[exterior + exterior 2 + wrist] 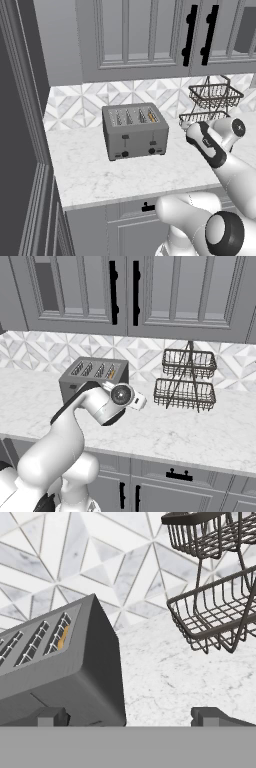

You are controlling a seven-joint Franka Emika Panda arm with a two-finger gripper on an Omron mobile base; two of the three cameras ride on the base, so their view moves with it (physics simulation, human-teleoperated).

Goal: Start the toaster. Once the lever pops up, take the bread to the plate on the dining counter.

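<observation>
While the gripper (129, 716) is hanging wide and empty right of the toaster (135, 131), the right lever (152, 143) is down, its track vertical.

Even flat rendered light, sharp focus, faint shadows, no glare.

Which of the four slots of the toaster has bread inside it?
The rightmost slot of the toaster, seen from its front: the bread shows as an orange-tan edge there. The other three slots show only metal guides.
</observation>
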